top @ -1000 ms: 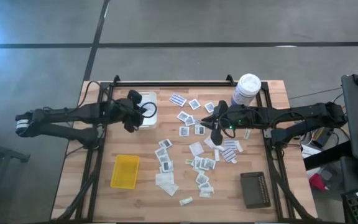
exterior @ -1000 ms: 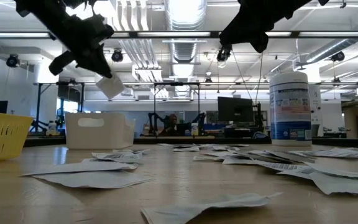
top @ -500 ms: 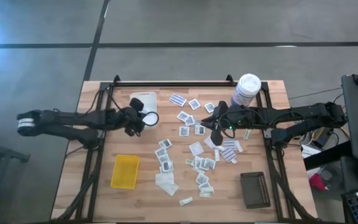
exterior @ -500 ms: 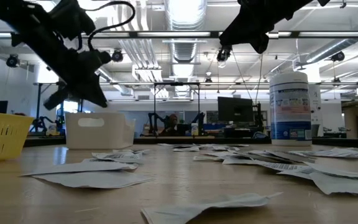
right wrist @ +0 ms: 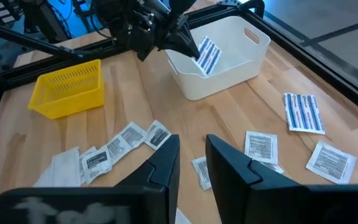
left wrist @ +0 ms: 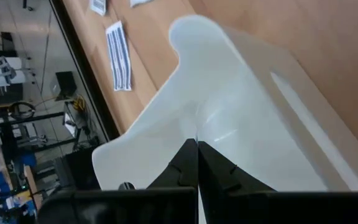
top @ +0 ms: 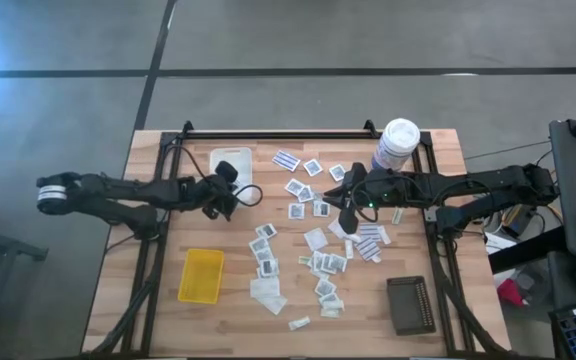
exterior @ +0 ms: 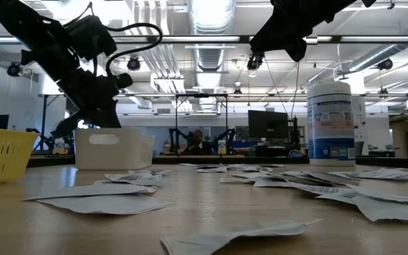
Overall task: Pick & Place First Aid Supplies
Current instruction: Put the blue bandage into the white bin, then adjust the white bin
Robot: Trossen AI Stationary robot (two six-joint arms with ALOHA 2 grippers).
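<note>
High view: left tool [top: 230,195], clenched shut, hangs at the near rim of the white tray [top: 240,160], holding a blue-and-white striped strip [right wrist: 207,55]. Right tool [top: 345,205], fingers parted and holding nothing, hovers over the loose first aid packets [top: 323,265] scattered across the bench [top: 288,330], beside the white canister [top: 397,143].

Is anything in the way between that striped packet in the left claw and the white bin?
Nothing visible. The left claw, shut on the striped packet, hangs just above the white tray, whose top is uncovered.
</note>
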